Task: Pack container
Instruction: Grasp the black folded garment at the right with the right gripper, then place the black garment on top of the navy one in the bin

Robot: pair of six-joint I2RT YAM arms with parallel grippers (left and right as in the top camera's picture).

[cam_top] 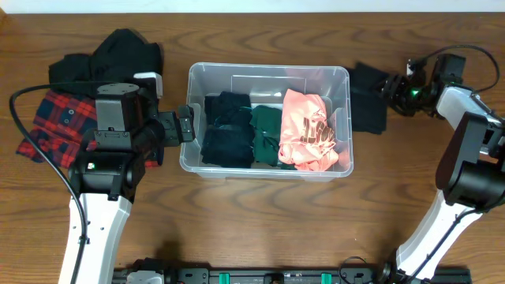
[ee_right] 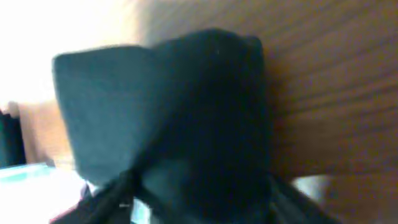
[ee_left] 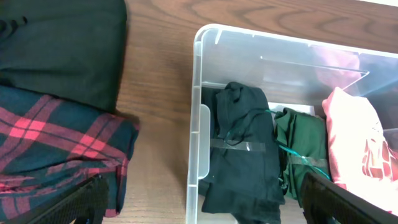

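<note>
The left arm [cam_top: 99, 229] has a long link in a smooth white shell. Behind the left gripper [cam_top: 187, 125] sit boxy black joint housings, topped by a grey-faced motor block [cam_top: 117, 110]. Further back, a small green light [cam_top: 91, 166] glows on the black housing. A black cable [cam_top: 13, 106] loops out beside it. The fingers [ee_left: 84, 202] are matt black. The right arm [cam_top: 465, 110] matches it, with white shells and black joints. It has a green lamp [cam_top: 416, 92] just behind the right gripper [cam_top: 390, 83], and a thin black wire [cam_top: 465, 47] arches above.

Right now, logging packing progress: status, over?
Copy: left fingers open beside container. Right fingers at black garment outside it, grip unclear. Three folded garments packed; nothing in the way.
</note>
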